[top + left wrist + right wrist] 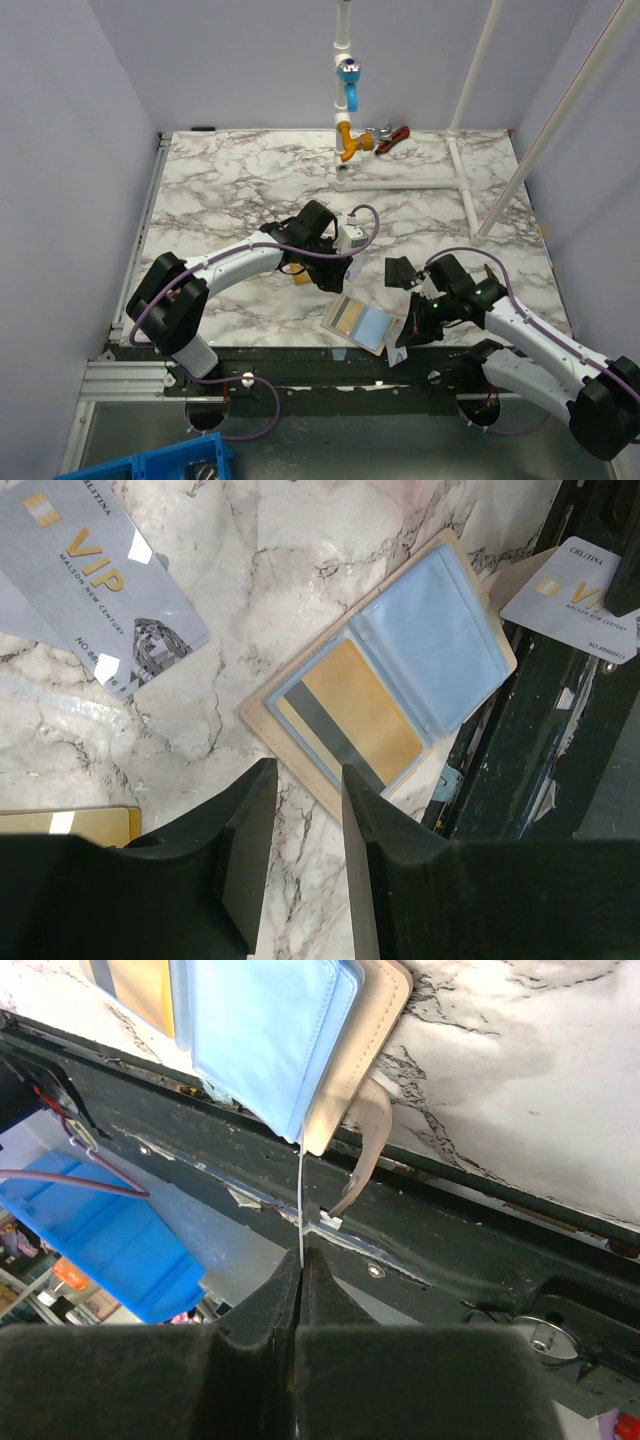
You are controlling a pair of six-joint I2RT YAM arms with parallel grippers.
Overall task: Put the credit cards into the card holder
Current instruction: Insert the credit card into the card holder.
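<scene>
The card holder [285, 735] lies open near the table's front edge, also seen from above [360, 322]. A gold-orange credit card [355, 715] with a dark stripe sits in its left pocket beside the light-blue sleeve [430, 640]. A pale silver VIP card [95, 580] and another gold card [65, 825] lie on the marble. My left gripper [308, 780] hovers just short of the holder, open by a narrow gap with only marble between its fingers. My right gripper [302, 1260] is shut on a thin silver card [301, 1195], edge-on at the holder's blue page [265, 1035]; its face shows in the left wrist view [570, 595].
The holder's snap tab [365, 1145] hangs over the black front rail [450, 1250]. A white pipe frame with blue and orange fittings [348, 95] and a red-handled tool [392, 137] stand at the back. A blue bin [150, 462] sits below the table.
</scene>
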